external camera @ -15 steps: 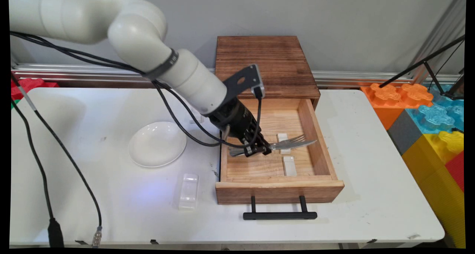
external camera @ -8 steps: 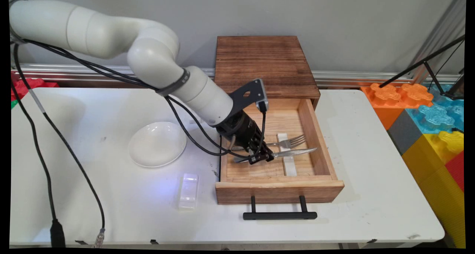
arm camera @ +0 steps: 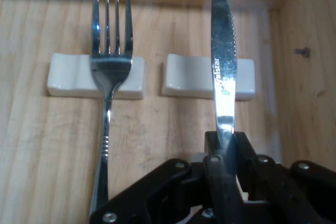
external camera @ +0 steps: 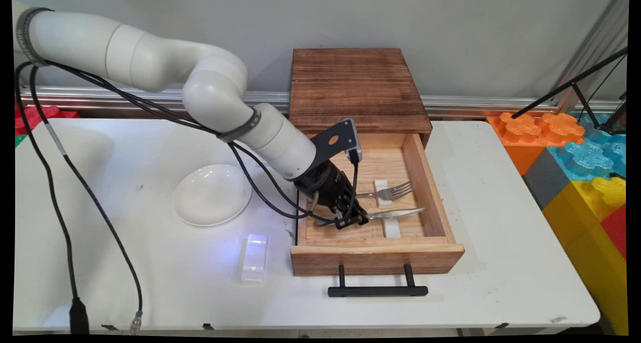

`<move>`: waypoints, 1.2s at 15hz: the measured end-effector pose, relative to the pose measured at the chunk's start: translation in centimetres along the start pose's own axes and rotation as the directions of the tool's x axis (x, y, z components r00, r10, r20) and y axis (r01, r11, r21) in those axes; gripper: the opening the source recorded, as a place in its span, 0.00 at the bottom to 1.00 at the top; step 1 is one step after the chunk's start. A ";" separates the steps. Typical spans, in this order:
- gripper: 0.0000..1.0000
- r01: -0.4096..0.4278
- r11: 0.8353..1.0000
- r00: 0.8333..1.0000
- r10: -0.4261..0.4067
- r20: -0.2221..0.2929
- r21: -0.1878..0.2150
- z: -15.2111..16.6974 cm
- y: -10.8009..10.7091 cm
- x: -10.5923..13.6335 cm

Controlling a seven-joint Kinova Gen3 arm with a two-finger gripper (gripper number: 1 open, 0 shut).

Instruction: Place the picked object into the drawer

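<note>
Two pieces of cutlery show in the main view, both inside the open wooden drawer (external camera: 433,193) on the white worktop (external camera: 501,263). The gripper (external camera: 354,218) reaches down into the drawer with its jaws clenched on the handle of a knife (external camera: 395,214), whose blade runs toward the drawer's right wall and lies over the nearer white rest (external camera: 392,229). A fork (external camera: 388,192) lies on the farther rest (external camera: 383,189), just beside the knife. A white dish (external camera: 212,195) and a clear plastic block (external camera: 254,258) sit on the worktop to the drawer's left, well apart from the hand.

From the hand view, the knife (arm camera: 222,72) rises straight from between the jaws and crosses its white rest (arm camera: 184,75), with its tip near the drawer's end wall. The fork (arm camera: 109,77) sits parallel on the other rest (arm camera: 65,75). Whether the blade touches its rest cannot be told.

Risks, as a judgement: the grip is near the knife's middle, but the long blade could pivot or slip if jarred. A sideways drift could knock the fork off its rest, and a push forward could drive the tip into the wall. Letting go while the blade is above the rest could let it bounce and roll off.
</note>
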 end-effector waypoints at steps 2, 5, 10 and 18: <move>0.00 0.001 1.000 1.000 -0.001 0.002 -0.003 0.5 -0.1 -0.4; 0.00 -0.002 1.000 1.000 0.002 0.003 -0.011 1.3 -0.2 -0.8; 0.00 -0.006 1.000 1.000 0.006 0.006 -0.020 2.2 -0.6 -1.6; 1.00 -0.008 0.999 1.000 0.008 0.007 -0.031 2.4 -1.0 -2.1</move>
